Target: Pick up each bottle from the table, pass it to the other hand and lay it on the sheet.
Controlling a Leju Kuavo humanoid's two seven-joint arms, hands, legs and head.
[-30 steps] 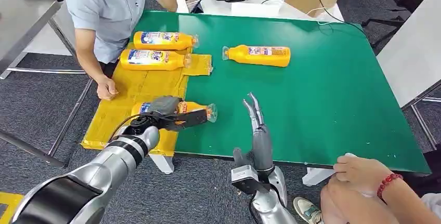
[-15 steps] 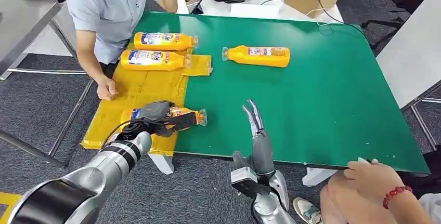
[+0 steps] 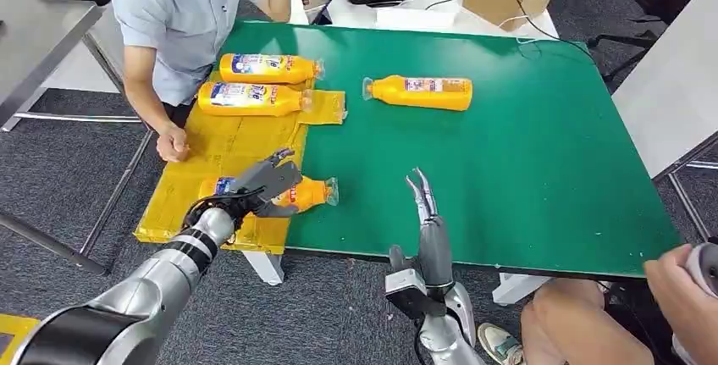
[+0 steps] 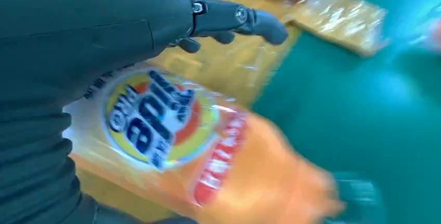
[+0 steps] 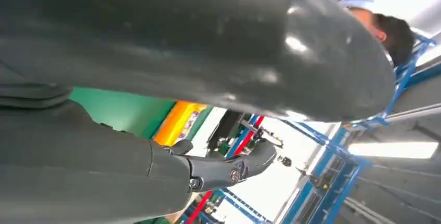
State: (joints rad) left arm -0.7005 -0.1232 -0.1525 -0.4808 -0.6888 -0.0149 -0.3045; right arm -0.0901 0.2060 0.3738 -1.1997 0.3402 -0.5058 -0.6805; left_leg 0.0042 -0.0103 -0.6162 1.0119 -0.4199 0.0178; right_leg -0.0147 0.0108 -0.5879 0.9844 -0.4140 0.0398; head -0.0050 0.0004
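Left hand (image 3: 264, 184) hovered with fingers spread over the near bottle (image 3: 309, 193) on the sheet (image 3: 222, 142), released. Right hand (image 3: 426, 208) empty, fingers straight. Far bottle (image 3: 421, 91): rigid, glossy, likely slippery; best grasped mid-body.

two bottles (image 3: 258, 83) on sheet (image 3: 222, 149) at 11 o'clock; third bottle (image 3: 301, 194) across sheet edge at 10; fourth bottle (image 3: 419, 91) on table (image 3: 525, 145) at 12.
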